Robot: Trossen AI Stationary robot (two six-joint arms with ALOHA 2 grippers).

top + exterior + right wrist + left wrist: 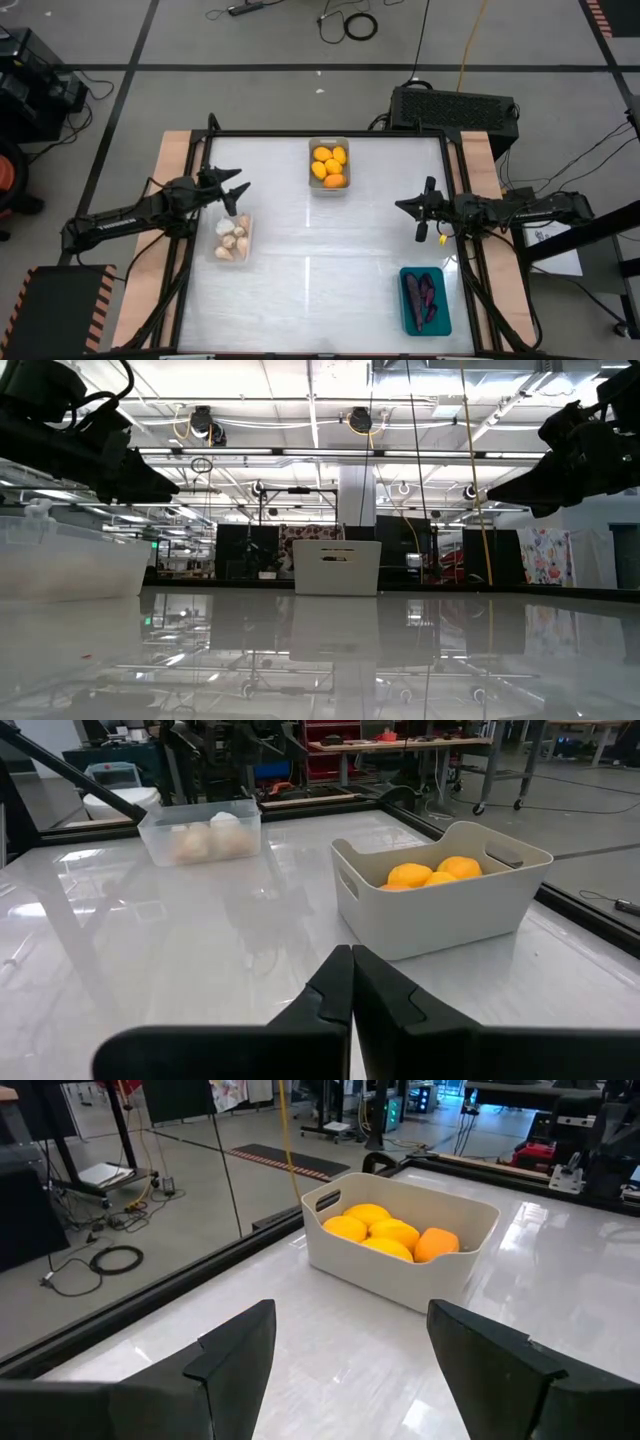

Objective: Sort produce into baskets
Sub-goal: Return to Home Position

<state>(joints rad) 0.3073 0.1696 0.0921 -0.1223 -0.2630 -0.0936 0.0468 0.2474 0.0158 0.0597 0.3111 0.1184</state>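
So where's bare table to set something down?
Widest bare patch: table centre, between clear bin, grey bin and teal bin. Tightest where the left tool hangs by the clear bin. Right tool hangs at the right edge.

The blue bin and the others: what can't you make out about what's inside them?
Blue bin, high view: purple pieces too small to count.
Grey bin, low view: its wall hides the fruit.
Clear bin, right wrist view: cloudy wall blurs the bulbs.

One camera looks straight down, one level across the table [320,250], and both wrist cameras face the grey bin [380,1275].
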